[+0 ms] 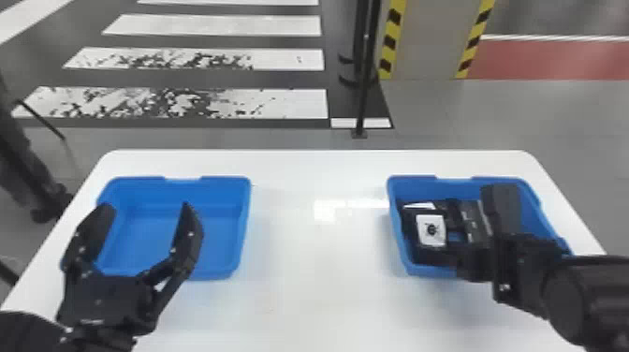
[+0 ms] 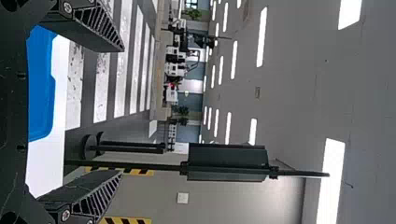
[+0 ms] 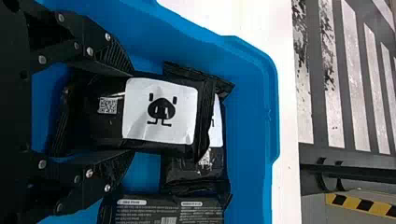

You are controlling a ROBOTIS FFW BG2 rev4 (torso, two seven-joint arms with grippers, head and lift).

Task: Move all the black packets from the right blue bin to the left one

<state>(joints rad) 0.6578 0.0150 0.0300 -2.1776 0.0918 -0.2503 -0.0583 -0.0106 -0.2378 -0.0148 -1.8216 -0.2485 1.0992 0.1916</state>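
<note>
The right gripper's (image 1: 475, 263) fingers (image 3: 114, 55) stand narrowed against both sides of a black packet with a pig-face label (image 3: 159, 111), held inside the right blue bin (image 3: 252, 140); a second black packet (image 3: 194, 173) lies partly under its far end, and a third, printed packet (image 3: 170, 212) lies just beside them in that bin. The left gripper's (image 1: 145, 207) fingers stand wide and empty over the left blue bin (image 1: 220, 275); both bins sit on the white table (image 1: 309, 290).

We can make out a white label (image 3: 182, 128) with a pig-face drawing (image 3: 161, 110) and a QR code (image 3: 108, 105) on one black packet (image 3: 108, 128), and print (image 3: 198, 212) too small to read on another black packet (image 3: 154, 216).
</note>
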